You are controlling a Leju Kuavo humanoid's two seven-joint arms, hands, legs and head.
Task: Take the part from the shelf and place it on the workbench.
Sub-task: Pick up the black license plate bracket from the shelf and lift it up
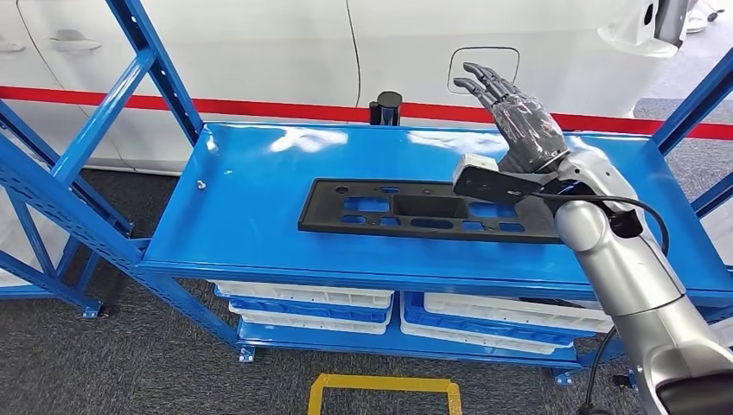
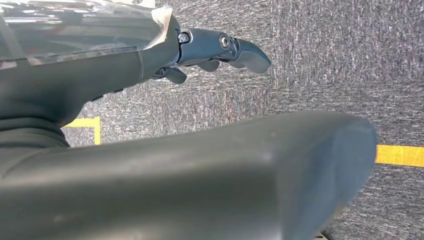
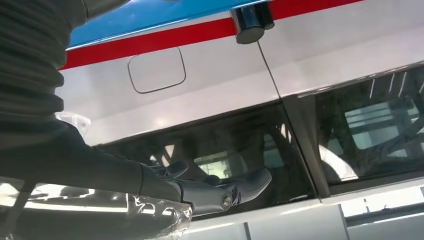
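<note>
The part (image 1: 415,212) is a long flat black panel with several cut-outs. It lies flat on the top deck of the blue shelf (image 1: 251,190), right of centre. My right hand (image 1: 514,112) is raised above the panel's right end, fingers stretched out and pointing away toward the car, holding nothing. In the right wrist view the same hand (image 3: 200,190) shows its dark fingers spread against the car's window. My left hand (image 2: 210,47) hangs over grey carpet with its fingers loosely extended and nothing in them.
A white car (image 1: 415,43) with a red barrier belt in front of it stands right behind the shelf. A small black cylinder (image 1: 388,107) stands at the deck's back edge. White and blue bins (image 1: 302,303) fill the lower level. Blue slanted uprights (image 1: 104,104) flank the deck. Yellow floor tape (image 1: 385,385) marks the carpet.
</note>
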